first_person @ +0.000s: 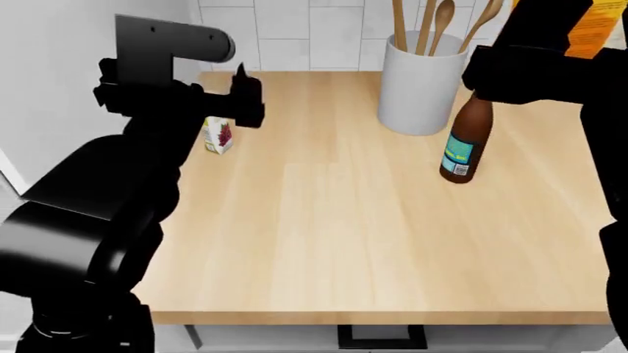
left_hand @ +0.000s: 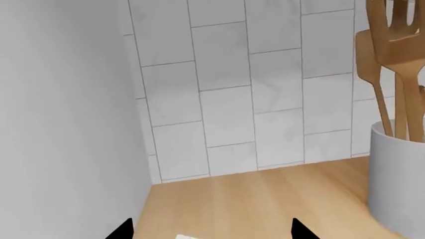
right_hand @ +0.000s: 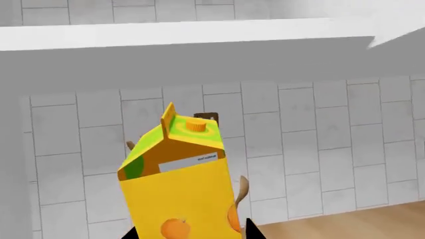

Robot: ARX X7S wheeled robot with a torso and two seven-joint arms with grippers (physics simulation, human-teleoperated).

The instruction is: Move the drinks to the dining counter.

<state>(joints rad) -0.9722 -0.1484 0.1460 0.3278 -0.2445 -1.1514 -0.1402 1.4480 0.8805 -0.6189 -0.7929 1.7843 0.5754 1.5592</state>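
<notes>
The right hand [right_hand: 189,234] grips the juice carton [right_hand: 179,189], lifted clear; carry it level. The left hand [left_hand: 209,231] hangs open over the small carton [first_person: 218,135].

No legible text to be made out, a small dark line of print on the juice carton [right_hand: 182,199] too blurred to be read, markings on the bottle's blue label [first_person: 457,157] likewise unreadable

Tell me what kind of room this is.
Most likely a kitchen: a butcher-block wood countertop backed by white wall tiles, with a white crock of wooden spoons and drinks like the brown bottle on it.
</notes>
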